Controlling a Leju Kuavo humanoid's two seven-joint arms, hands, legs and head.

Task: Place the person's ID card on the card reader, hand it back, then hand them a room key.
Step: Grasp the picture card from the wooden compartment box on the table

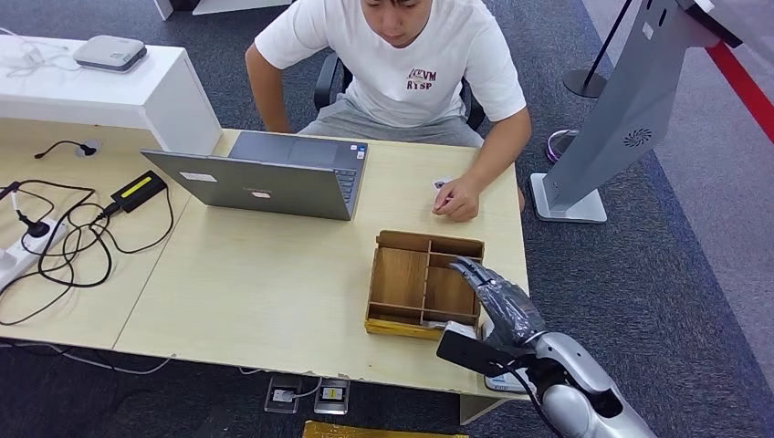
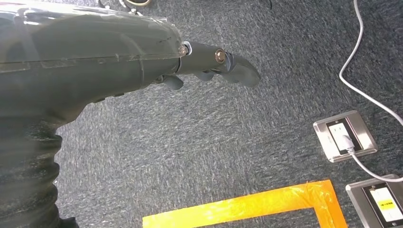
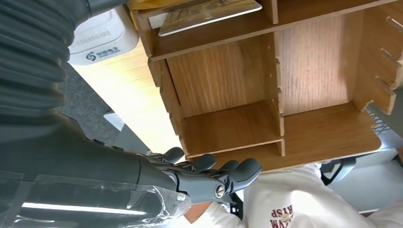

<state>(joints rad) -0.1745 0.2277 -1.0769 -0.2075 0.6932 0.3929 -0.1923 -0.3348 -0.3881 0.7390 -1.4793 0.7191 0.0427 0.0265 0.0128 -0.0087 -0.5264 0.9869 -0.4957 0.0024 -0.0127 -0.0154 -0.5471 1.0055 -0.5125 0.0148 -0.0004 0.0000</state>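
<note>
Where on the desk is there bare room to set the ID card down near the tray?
Bare desktop lies between the laptop and the wooden tray. Crowded: the right edge, where the right hand hovers above the tray, and the person's hand beyond it.

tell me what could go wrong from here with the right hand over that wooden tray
1. The right hand hovers over the wooden tray; reaching on toward the small card could catch its fingers on the dividers and shove the tray.
2. The card lies right by the person's hand, so a pick there risks bumping it.
3. The white card reader sits at the table edge under the forearm, where a sweep might knock it off.
</note>
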